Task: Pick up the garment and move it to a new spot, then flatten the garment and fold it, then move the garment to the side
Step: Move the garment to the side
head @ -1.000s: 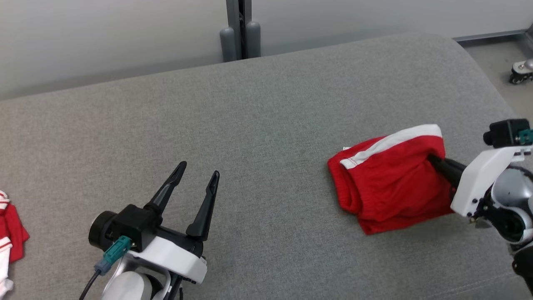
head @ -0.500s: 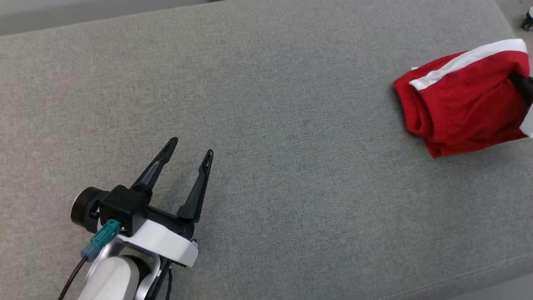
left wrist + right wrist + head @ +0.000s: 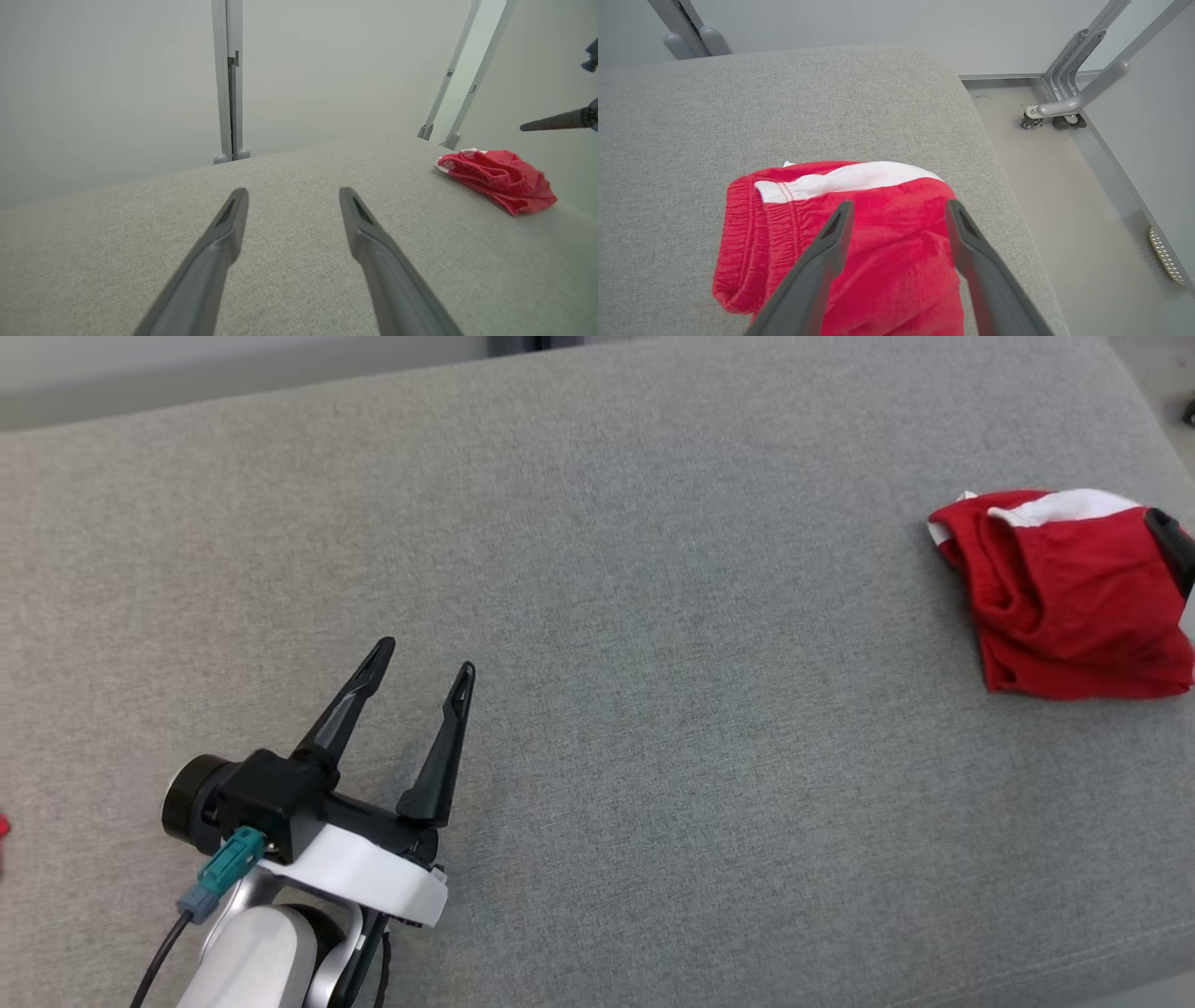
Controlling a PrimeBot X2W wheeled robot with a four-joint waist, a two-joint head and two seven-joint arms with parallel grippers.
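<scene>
On the cushion (image 3: 653,616) the garment (image 3: 1064,607) has slumped, right pincer (image 3: 899,205) unclenched, left pincer (image 3: 424,655) spread

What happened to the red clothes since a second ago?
The right gripper opened and let go of the red garment, which slumped into a heap on the grey cushion near its right edge. The left gripper stayed open and empty.

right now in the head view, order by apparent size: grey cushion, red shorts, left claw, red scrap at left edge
1. grey cushion
2-3. left claw and red shorts: about alike; the claw is nearer the camera and the shorts are cut by the frame, so unranked
4. red scrap, a sliver at the edge
</scene>
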